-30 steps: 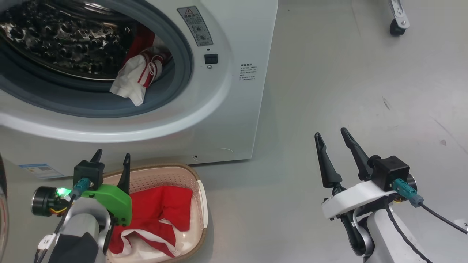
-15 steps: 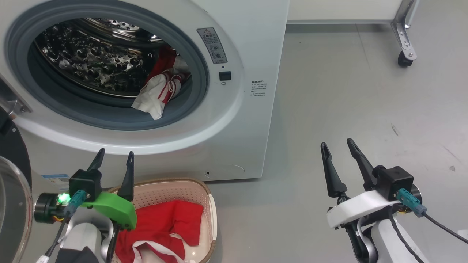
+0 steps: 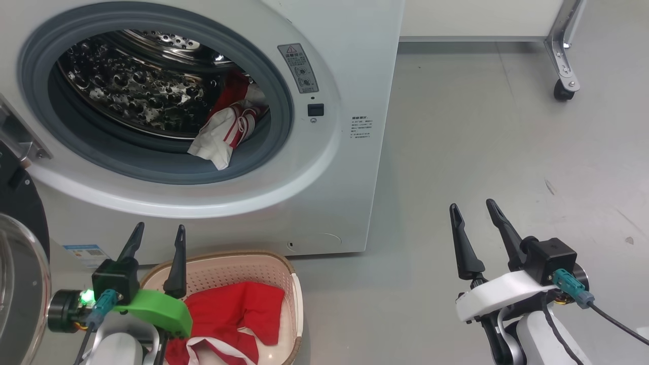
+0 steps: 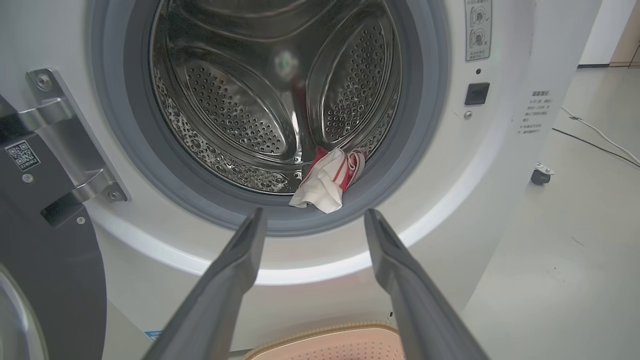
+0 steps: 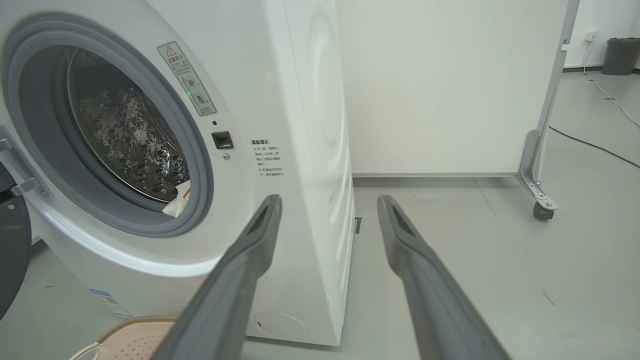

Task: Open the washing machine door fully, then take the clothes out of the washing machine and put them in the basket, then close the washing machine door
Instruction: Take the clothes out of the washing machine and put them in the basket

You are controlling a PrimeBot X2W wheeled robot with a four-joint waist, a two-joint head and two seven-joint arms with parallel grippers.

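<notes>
Evidently midway through the unloading step, judging by how things lie. Facing the washing machine (image 3: pixel 350 61), big and white, mouth fully exposed, with the washing machine door (image 3: pixel 23 213) swung out to the far left of the head view, black rim and glass bowl cut by the frame edge. Inside, the perforated steel drum (image 3: pixel 127 96). On the floor just in front of the machine, the basket (image 3: pixel 228 261), already holding a red garment (image 3: pixel 238 314) with a white edge. Slumped at the drum's lower right and spilling onto the grey gasket (image 3: pixel 152 167), a striped garment (image 3: pixel 223 137), white with red bands. Poised by the basket's left rim in the head view, the left gripper (image 3: pixel 159 228), jaws spread wide, holding nothing, aimed at the drum opening in its wrist view. Off to the right over bare floor, well apart from the machine, the right gripper (image 3: pixel 471 204), likewise wide and empty. Likely next: send the left claw forward and up through the opening, straddle the bunched white fold, close on it, lift clear of the gasket lip, carry down to the basket. Door closing only after that.
</notes>
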